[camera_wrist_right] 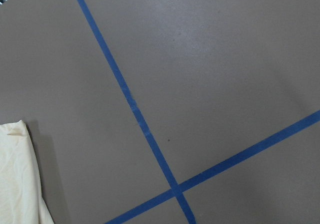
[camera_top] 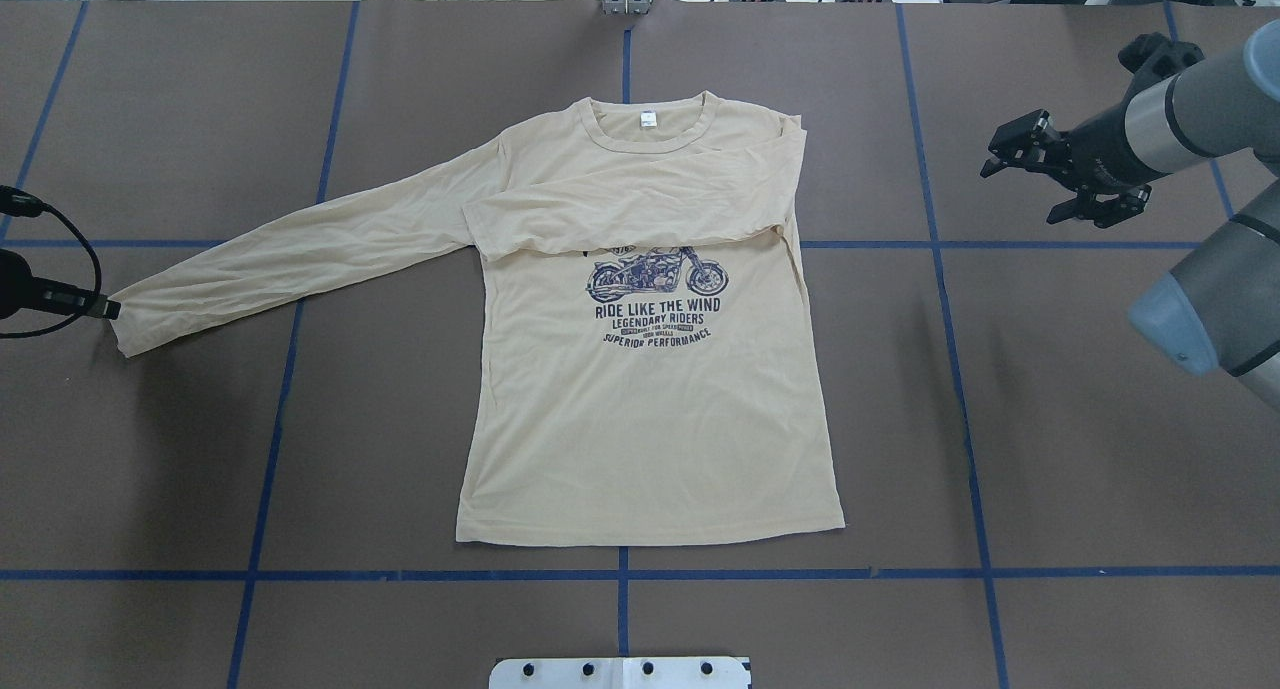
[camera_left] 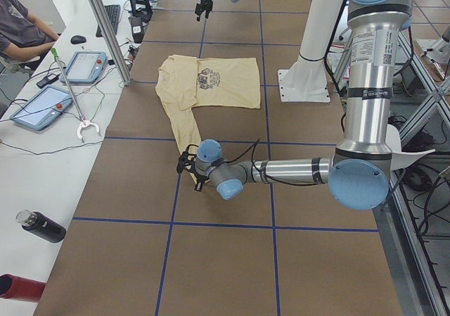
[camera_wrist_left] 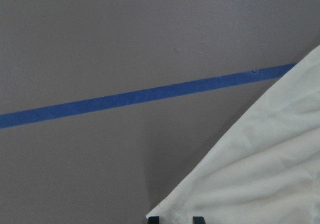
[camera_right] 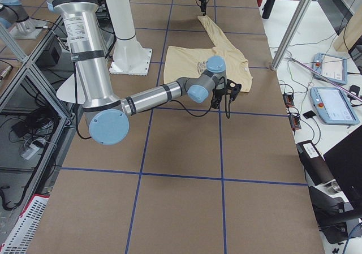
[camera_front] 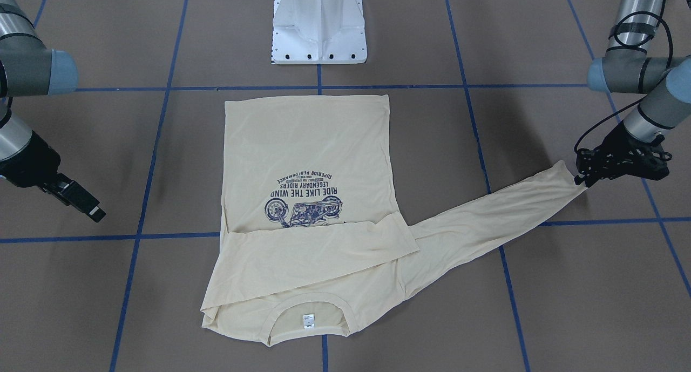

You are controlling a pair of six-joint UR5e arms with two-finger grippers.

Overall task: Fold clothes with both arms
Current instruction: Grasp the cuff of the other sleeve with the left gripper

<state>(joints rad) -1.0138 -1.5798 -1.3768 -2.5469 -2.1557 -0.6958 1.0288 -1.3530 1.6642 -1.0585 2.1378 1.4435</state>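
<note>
Left gripper (camera_front: 581, 180) pinched the outstretched sleeve cuff of the T-shirt (camera_top: 650, 419). Right gripper (camera_top: 1020, 191) hovered well apart, fingers spread.

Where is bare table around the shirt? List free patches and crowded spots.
Free: the brown taped table between the pale yellow long-sleeved shirt and the open right end effector; the strip between hem and white pedestal base. Crowded: the stretched sleeve up to the left end effector gripping its cuff.

T-shirt (camera_top: 650, 419) print (camera_top: 655, 281) top hidden under sleeve (camera_top: 630, 204) | left jaws cropped at wrist view's edge
</note>
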